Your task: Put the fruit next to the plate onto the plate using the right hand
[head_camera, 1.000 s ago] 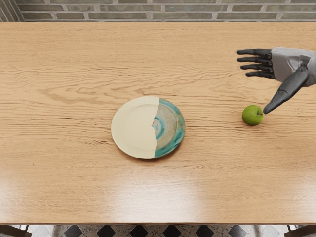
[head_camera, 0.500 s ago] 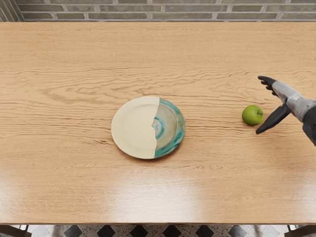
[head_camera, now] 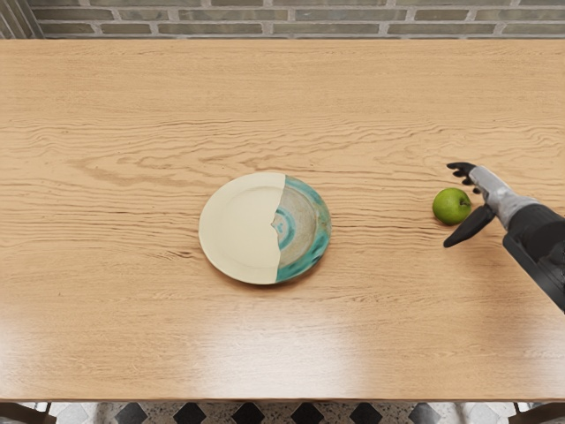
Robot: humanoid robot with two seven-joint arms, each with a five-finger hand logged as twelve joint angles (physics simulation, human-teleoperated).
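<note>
Fingers (head_camera: 462, 167) of the right hand (head_camera: 484, 196) are spread, with the thumb (head_camera: 466, 228) set apart below them, so the hand makes an open cradle that holds nothing and faces the green apple (head_camera: 452, 206). That opening looks sized to take the fruit from its right side, which fits an arm coming in from the right edge. The apple rests on the table (head_camera: 132, 106) just beside the hand, seemingly untouched, and well apart from the plate (head_camera: 234, 225), which lies flat near the middle of the table with its cream half to the left and its teal half towards the fruit. The grasp is not yet made; closing around the apple seems the next step.
</note>
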